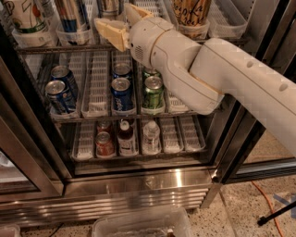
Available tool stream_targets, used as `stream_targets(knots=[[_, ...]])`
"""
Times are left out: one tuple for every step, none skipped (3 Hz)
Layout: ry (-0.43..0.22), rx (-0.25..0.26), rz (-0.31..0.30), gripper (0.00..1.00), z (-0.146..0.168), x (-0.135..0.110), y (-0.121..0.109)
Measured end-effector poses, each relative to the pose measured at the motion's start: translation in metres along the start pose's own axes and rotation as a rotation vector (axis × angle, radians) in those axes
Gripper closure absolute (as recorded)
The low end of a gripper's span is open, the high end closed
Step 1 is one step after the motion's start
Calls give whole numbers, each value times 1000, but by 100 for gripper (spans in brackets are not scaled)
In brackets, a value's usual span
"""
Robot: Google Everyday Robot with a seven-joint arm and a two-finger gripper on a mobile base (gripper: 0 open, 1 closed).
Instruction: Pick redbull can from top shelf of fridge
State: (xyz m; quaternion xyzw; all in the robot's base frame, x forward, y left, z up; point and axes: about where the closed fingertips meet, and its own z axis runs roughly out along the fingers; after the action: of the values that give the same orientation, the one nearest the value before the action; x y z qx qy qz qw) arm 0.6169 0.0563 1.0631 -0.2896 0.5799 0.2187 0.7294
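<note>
The redbull can [73, 16], slim and silver with blue diagonal panels, stands in a white lane tray on the top shelf [55, 47] of the fridge [138, 185], top cut off by the frame edge. Another silver can [110, 5] stands one lane to its right; I cannot tell its brand. My gripper [122, 21] is open at the front of the top shelf, right of the redbull can. One tan finger [110, 31] points left and the other finger [138, 10] points up, with that silver can just behind them. It holds nothing.
A tan can with dark script [192, 11] and a white printed can [25, 16] share the top shelf. Short blue cans [60, 95] and green cans [152, 90] fill the middle rack. Bottles and a red can [105, 143] sit below. A dark door frame [245, 139] stands right. A clear plastic bin [138, 224] lies on the floor.
</note>
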Motion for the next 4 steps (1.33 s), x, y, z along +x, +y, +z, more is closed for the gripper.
stream_targets(knots=[[-6,-11,0,38,7,-2,1],[-11,-24,1,39,15,-3,3],[-13,-42,8,39,21,-4,7],[-8,-48,18,39,23,-2,8]])
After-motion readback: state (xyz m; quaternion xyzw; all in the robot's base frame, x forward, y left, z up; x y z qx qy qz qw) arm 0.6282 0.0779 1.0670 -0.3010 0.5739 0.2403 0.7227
